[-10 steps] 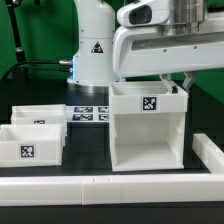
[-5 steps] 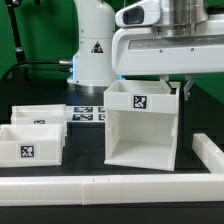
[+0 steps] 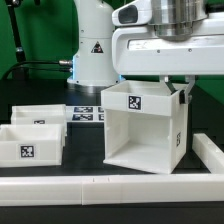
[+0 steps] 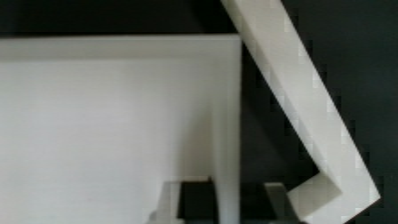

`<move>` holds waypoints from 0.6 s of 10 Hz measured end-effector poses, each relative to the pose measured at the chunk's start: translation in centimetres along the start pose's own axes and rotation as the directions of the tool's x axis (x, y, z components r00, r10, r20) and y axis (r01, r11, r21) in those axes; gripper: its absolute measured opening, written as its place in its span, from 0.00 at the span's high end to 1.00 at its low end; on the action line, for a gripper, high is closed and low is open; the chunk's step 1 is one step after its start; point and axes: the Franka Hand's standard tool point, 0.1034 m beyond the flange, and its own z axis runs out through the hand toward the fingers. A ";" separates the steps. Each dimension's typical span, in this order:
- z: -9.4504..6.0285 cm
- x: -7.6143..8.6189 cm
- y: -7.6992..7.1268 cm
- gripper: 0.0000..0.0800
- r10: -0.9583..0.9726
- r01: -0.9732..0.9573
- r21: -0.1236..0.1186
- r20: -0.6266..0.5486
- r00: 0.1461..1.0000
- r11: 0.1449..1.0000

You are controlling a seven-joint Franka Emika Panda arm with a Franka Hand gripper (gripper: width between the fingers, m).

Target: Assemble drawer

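White housing pinched at its wall

A rail is lying along the frame's bottom edge. Behind it, two trays are sitting lower left; centre right, my gripper is clamping the housing's side wall. The marker board is lying beyond.

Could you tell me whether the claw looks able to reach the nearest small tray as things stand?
Probably not yet: the claw appears clamped on a wall of the housing, so it is busy, though the nearest small tray lies uncovered.
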 end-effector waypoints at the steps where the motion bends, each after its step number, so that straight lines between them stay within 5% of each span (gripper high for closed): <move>1: 0.0 -0.1 -0.1 0.95 0.072 -0.072 0.003 0.003 0.997 0.997; 3: 0.1 -0.1 -0.1 0.95 0.171 -0.171 0.008 0.005 0.985 0.985; 4: 0.3 0.4 0.2 0.95 0.342 -0.343 0.023 0.012 0.939 0.939; 6: 0.2 0.8 0.4 0.95 0.547 -0.547 0.018 0.016 0.837 0.837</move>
